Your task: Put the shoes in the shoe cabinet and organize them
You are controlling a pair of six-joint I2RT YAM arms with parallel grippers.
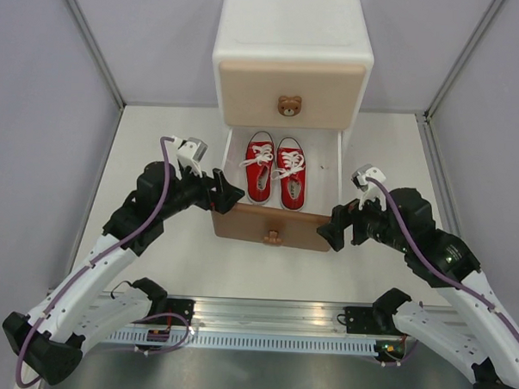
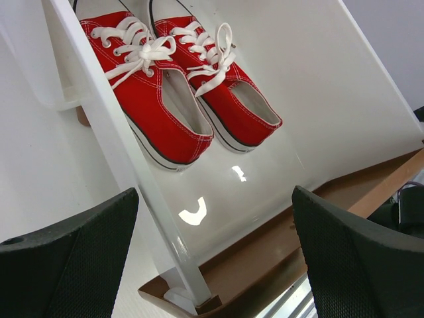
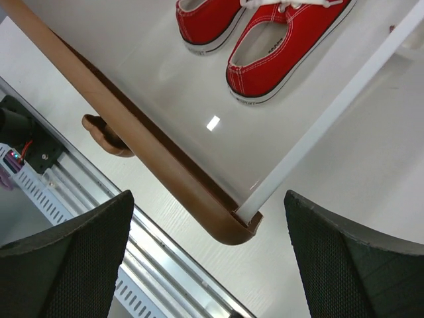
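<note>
The white shoe cabinet stands at the back centre with its beige upper drawer shut. Its brown-fronted lower drawer is pulled out toward me. A pair of red shoes with white laces lies side by side inside it, toes toward the cabinet, and shows again as red shoes and red shoes in the wrist views. My left gripper is open at the drawer front's left corner, holding nothing. My right gripper is open at the right corner, also holding nothing.
A bear knob sits on the upper drawer and another knob on the lower front. A metal rail runs along the near table edge. Grey walls close in the table on both sides.
</note>
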